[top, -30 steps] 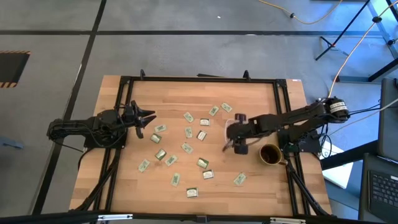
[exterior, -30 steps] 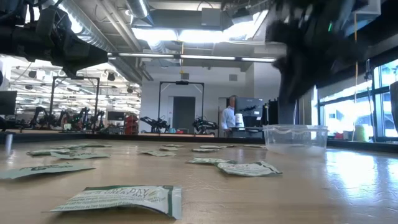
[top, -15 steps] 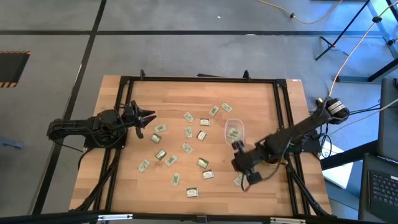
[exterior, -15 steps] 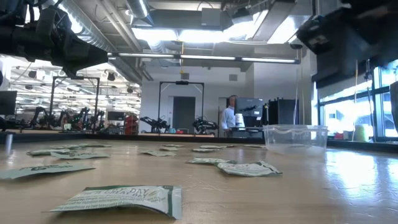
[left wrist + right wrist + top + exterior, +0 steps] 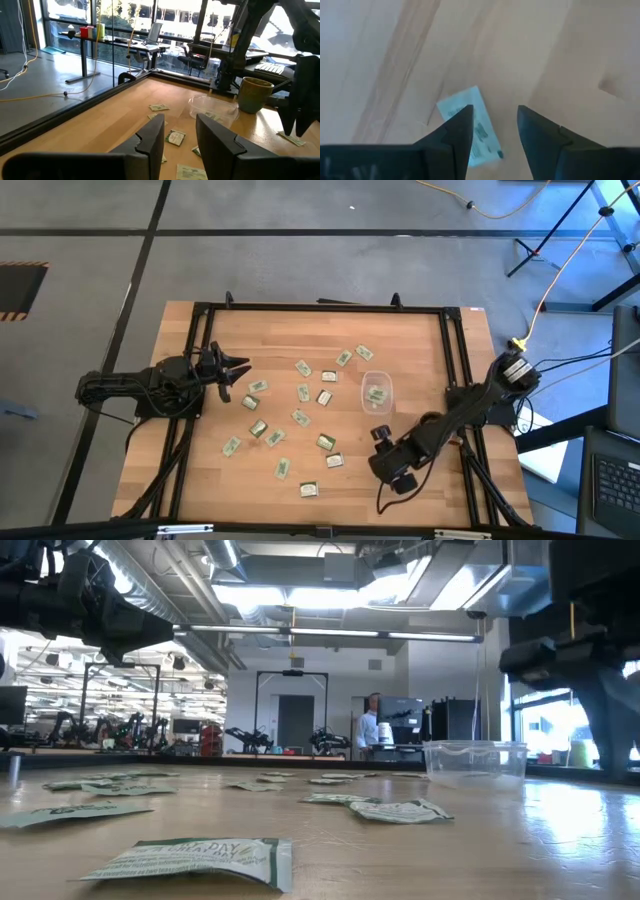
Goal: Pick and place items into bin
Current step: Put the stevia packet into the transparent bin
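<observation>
nearest packet point(image 5: 190, 862) with green print, wording too blurred to read

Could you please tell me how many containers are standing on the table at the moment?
2. The clear bin stands in the open, beside the right arm. The mug stands next to the bin, concealed under that arm in the high view. No others show.

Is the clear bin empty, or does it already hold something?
Not empty. In the high view, the bin holds at least one pale green packet inside its rim; I cannot tell how many.
</observation>
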Available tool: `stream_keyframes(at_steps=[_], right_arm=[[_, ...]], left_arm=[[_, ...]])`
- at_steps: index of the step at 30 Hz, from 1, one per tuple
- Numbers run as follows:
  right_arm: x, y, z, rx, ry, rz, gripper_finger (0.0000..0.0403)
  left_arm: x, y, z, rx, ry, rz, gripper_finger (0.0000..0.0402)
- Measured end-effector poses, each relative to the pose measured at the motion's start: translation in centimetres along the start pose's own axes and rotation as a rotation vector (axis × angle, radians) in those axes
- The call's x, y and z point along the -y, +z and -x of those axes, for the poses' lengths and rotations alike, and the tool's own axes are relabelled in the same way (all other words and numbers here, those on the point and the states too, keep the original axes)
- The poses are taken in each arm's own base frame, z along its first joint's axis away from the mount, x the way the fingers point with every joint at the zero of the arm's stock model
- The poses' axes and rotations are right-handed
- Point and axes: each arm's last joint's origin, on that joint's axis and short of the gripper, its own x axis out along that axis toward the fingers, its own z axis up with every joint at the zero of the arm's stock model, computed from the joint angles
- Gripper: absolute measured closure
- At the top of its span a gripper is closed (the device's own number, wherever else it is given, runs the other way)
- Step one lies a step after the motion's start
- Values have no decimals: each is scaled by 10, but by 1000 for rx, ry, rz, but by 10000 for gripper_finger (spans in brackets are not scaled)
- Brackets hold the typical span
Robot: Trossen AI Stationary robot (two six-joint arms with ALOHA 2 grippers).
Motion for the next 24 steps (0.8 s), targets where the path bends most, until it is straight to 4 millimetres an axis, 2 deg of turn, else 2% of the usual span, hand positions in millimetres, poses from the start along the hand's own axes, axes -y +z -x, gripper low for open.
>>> stream_keyframes(at_steps=[5, 15, 20, 24], right_arm=[[-3, 2, -10, 4, 50, -2, 255], [-6, 2, -25, -18, 55, 13, 307], [-10, 0, -29, -37, 39, 46, 319], [-10, 0, -29, -40, 36, 47, 344]], left_arm=[[0, 0, 0, 0, 0, -1, 295], [0, 0, 0, 0, 0, -1, 295], [0, 0, 0, 0, 0, -1, 295], [0, 0, 0, 0, 0, -1, 295]])
